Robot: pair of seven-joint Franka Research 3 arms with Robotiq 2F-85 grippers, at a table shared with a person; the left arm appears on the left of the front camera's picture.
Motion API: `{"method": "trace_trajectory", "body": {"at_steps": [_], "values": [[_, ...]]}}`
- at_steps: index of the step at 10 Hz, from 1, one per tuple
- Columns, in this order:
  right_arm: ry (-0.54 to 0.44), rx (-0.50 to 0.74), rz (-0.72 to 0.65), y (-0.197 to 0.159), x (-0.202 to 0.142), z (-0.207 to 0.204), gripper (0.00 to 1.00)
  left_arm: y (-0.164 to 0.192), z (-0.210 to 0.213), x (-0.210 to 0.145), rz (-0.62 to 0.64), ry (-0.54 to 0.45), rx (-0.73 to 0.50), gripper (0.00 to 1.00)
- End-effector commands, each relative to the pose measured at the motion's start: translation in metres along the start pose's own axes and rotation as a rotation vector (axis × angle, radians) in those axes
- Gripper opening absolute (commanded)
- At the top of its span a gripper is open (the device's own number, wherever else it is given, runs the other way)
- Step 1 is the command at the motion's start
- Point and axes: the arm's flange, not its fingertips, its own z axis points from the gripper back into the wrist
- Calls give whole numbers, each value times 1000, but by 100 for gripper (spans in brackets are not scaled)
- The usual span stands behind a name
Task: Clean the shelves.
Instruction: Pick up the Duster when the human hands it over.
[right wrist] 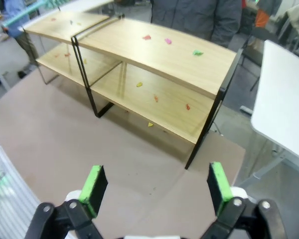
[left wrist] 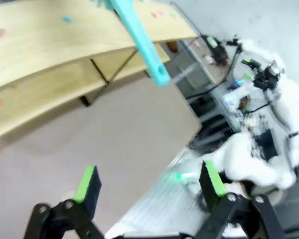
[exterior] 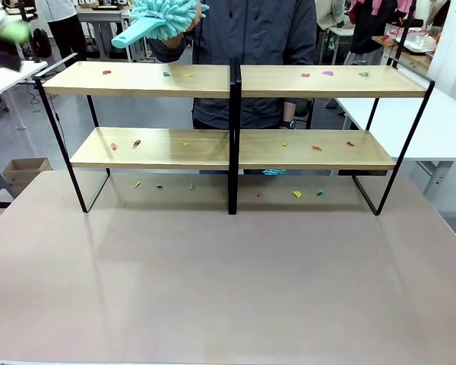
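The shelves (exterior: pixel 235 80) stand across the far half of the table, two light-wood boards in a black frame with a centre post (exterior: pixel 233 137). Small coloured scraps (exterior: pixel 327 74) lie on both boards and on the table under them. Behind the rack a person holds a fluffy teal duster (exterior: pixel 156 20) over the upper board's left end. The duster's handle (left wrist: pixel 139 37) crosses the left wrist view above the shelves (left wrist: pixel 50 45). My left gripper (left wrist: pixel 149 186) is open over the table. My right gripper (right wrist: pixel 157 184) is open, facing the shelves (right wrist: pixel 159 55).
The brown table (exterior: pixel 228 281) spreads in front of the rack. A white table (exterior: pixel 448 129) stands at the right, another at the far left. A cardboard box (exterior: pixel 23 171) sits on the floor at the left. The other white arm (left wrist: pixel 259 144) shows in the left wrist view.
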Motion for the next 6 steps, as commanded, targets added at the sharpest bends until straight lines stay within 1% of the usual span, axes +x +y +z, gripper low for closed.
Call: {"method": "trace_trajectory", "body": {"at_steps": [1, 2, 3, 4, 5, 6], "values": [[-1, -3, -1, -1, 0, 0, 100, 7, -19, 57, 203, 192, -193, 100], [-1, -3, -1, -1, 0, 0, 100, 13, -40, 68, 251, 222, -325, 100], [-1, -3, -1, -1, 0, 0, 100, 24, -62, 77, 296, 233, -349, 100], [-1, -3, -1, -1, 0, 0, 100, 34, -76, 83, 312, 198, -306, 100], [-1, -3, -1, -1, 0, 0, 100, 44, -88, 85, 345, 200, -304, 100], [-1, -3, -1, -1, 0, 0, 100, 51, -97, 85, 350, 198, -287, 100]]}}
